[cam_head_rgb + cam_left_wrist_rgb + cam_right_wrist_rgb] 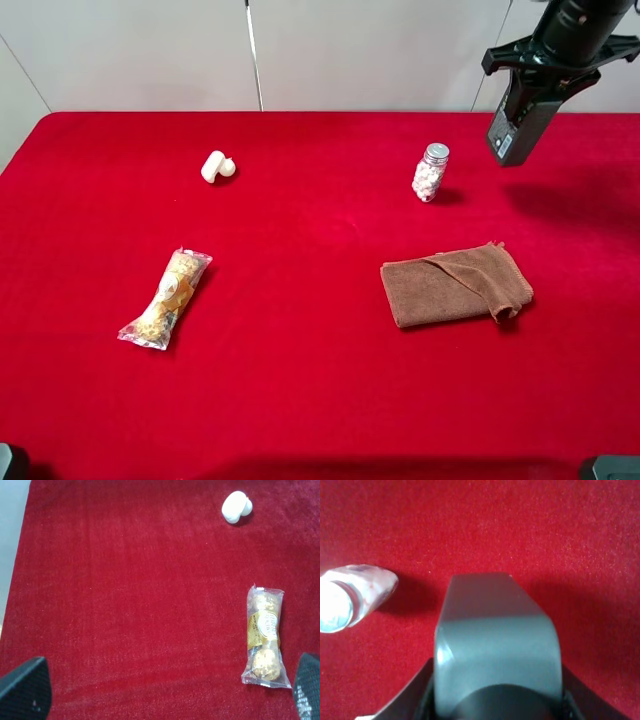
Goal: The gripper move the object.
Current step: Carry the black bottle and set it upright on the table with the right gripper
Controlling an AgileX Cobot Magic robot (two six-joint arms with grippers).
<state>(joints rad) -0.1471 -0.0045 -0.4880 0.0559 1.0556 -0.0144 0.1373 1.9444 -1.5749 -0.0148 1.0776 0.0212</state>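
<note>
My right gripper (545, 78) is shut on the dark grey flat-sided bottle (516, 128) and holds it in the air above the back right of the red table, hanging down with the cap end in the jaws. In the right wrist view the bottle (495, 635) fills the middle, with its black cap low between the black fingers (410, 702). My left gripper (165, 695) is open and empty above the table's left side; only its two black fingertips (25, 690) show.
A clear jar of white pills (431, 172) stands left of the held bottle, also in the right wrist view (350, 597). A folded brown cloth (455, 285) lies front right. A snack packet (167, 298) (265, 637) and a small white object (217, 166) (236, 507) lie left.
</note>
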